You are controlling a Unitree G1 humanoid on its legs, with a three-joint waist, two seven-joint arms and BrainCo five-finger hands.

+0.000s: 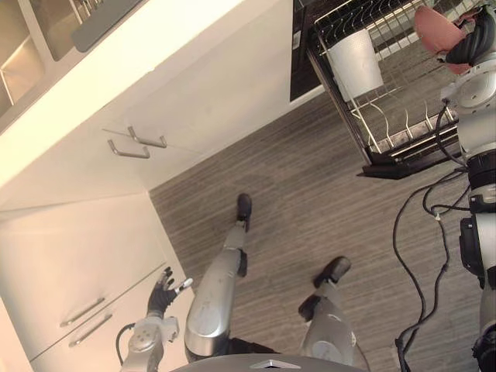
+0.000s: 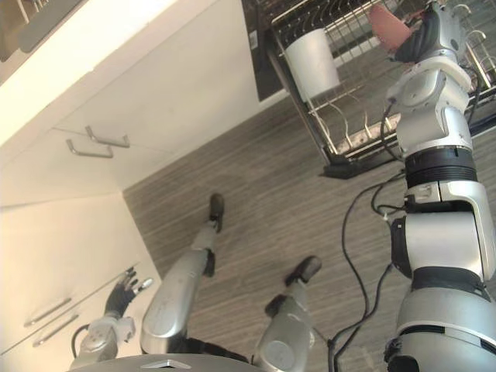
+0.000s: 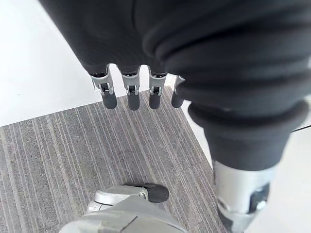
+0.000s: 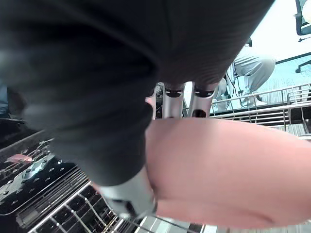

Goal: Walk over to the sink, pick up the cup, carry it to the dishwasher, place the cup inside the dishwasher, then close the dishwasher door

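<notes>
A pink cup [image 1: 434, 27] hangs over the pulled-out wire rack [image 1: 387, 139] of the dishwasher at the upper right. My right hand [image 1: 474, 37] is shut on the cup, and in the right wrist view its fingers [image 4: 171, 99] and thumb wrap round the cup's pink wall [image 4: 228, 170] just above the rack wires [image 4: 73, 208]. A white cylindrical container [image 1: 355, 62] stands in the rack to the left of the cup. Low at my left side, my left hand [image 1: 164, 293] is open beside the white drawers, its fingers [image 3: 129, 92] straight and holding nothing.
White cabinets with metal bar handles [image 1: 136, 143] run along the left, and drawers [image 1: 85, 310] are close to my left hand. Grey wood-look floor [image 1: 310, 201] lies between the cabinets and the rack. A seated person [image 4: 250, 63] shows beyond the rack.
</notes>
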